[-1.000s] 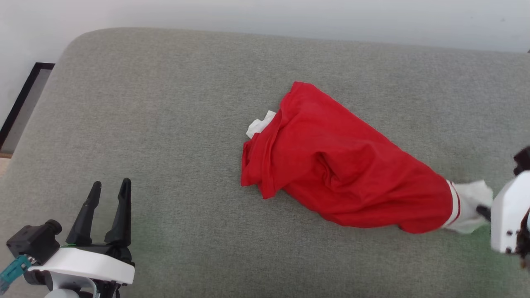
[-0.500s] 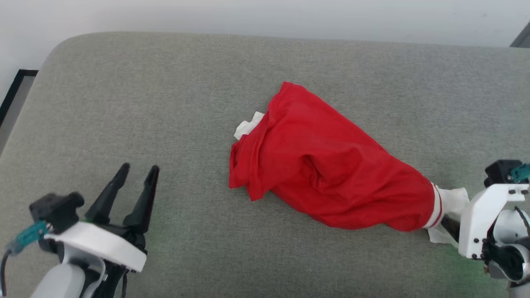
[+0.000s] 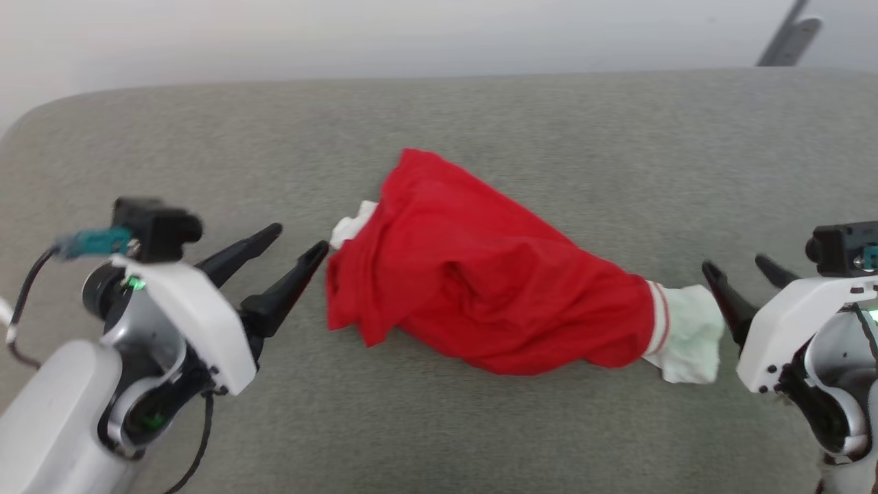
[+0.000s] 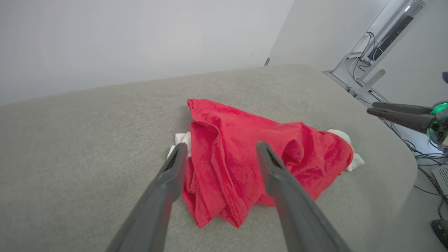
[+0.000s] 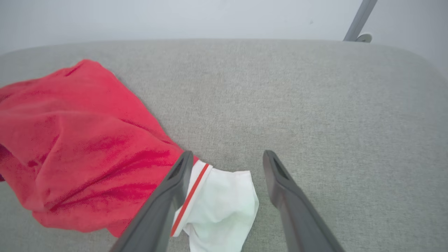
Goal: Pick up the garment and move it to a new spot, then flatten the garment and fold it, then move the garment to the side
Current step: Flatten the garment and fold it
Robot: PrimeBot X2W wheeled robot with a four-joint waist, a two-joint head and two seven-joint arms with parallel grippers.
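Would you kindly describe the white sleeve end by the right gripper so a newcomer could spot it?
On the wide grey cushion lies a crumpled red garment. From its end nearest the right gripper a white sleeve end sticks out. Unlike the smaller white scrap at the opposite end, it joins the red through thin red-and-white stripes.

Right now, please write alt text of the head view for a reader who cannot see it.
A crumpled red garment lies on a grey fabric cushion, its white sleeve end toward the right. The left claw and the right claw, both open and empty, flank it at either end.
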